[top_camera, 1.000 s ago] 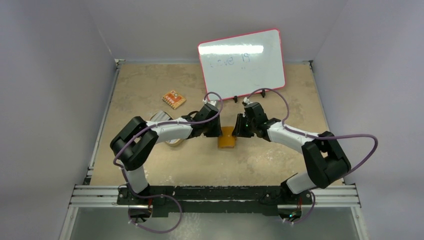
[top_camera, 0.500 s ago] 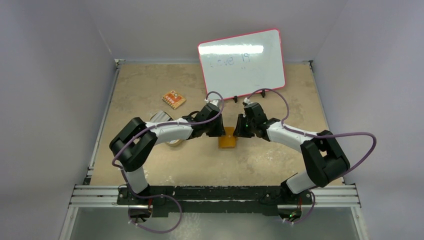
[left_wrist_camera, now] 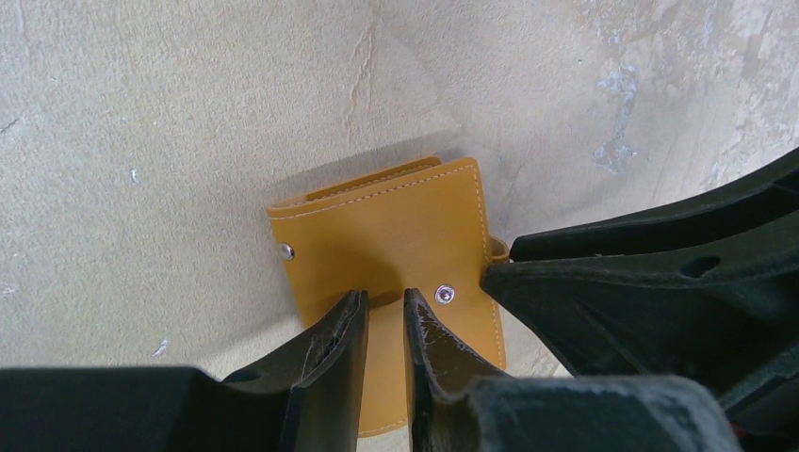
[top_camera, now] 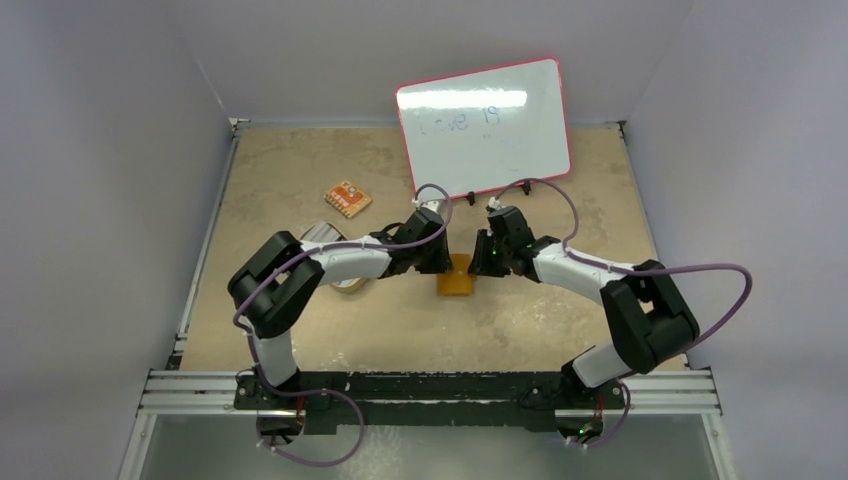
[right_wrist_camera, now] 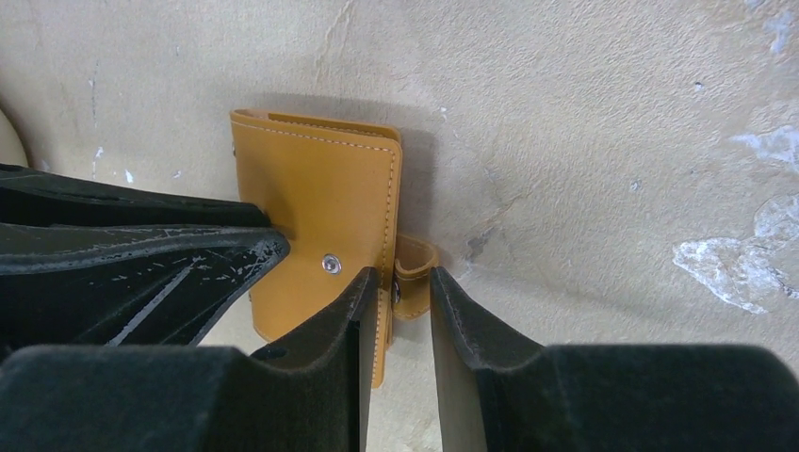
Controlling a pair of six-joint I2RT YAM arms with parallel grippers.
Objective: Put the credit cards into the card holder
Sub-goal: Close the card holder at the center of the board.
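Where the two grippers meet near mid-table, the holder (top_camera: pixel 455 278) is seen lying flat and folded shut on the table (top_camera: pixel 560 330), orange face up. A snap stud (right_wrist_camera: pixel 330 264) is exposed on that face. The strap (right_wrist_camera: pixel 415 256) is curled loose at the holder's edge and is not fastened over the stud. The left gripper (left_wrist_camera: pixel 383 299) is set over the holder's face; its fingers are held narrow, a thin gap between them with only orange leather showing through and nothing gripped. Whether its tips touch the leather cannot be told. The right gripper (right_wrist_camera: pixel 403 280) is placed at the strap edge, fingers also narrow, with the strap tab lying in the gap between them; whether the tab is actually pinched cannot be told. The two grippers are seen just beside each other, one on each side of the holder. The cards (top_camera: pixel 318 233) are noted well apart to the left, pale grey and partly hidden by the left arm. A tan dish (top_camera: pixel 348 286) is seen near them, partly under that arm. An orange patterned piece (top_camera: pixel 347 198) lies farther back on the left. A whiteboard (top_camera: pixel 485 120) is propped at the far edge.
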